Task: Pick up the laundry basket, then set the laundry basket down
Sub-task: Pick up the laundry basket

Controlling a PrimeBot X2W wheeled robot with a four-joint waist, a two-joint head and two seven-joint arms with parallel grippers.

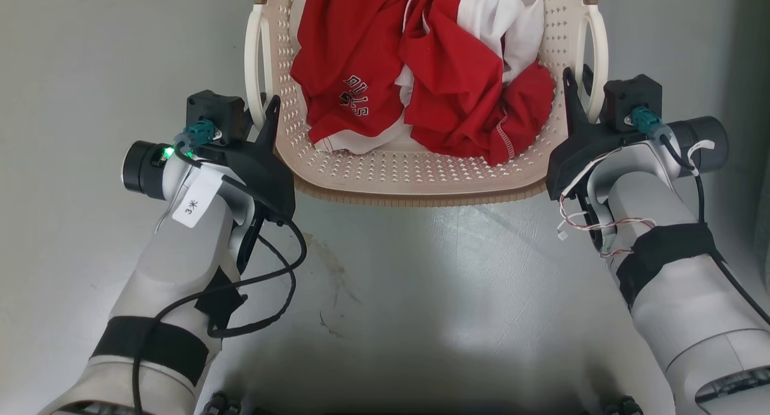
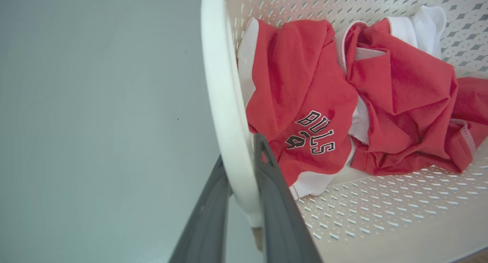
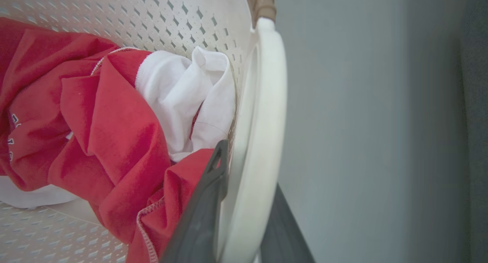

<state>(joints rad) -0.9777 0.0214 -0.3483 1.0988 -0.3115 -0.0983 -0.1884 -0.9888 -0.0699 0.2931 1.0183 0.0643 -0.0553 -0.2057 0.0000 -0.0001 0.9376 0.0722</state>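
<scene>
- Cream perforated plastic with a brown rim: we find the laundry basket (image 1: 415, 168) straight ahead between the two arms, above the grey floor (image 1: 421, 270), loaded with red and white clothes (image 1: 457, 84).
- The left gripper (image 2: 241, 171) is clamped across the left white handle (image 2: 221, 84), one finger on each side. The right gripper (image 3: 248, 179) grips the right handle (image 3: 267, 103) likewise.
- We judge the pick-up to be in hand; we cannot tell whether the base is clear of the floor.
- The next move calls for level, matched travel of both arms.
</scene>
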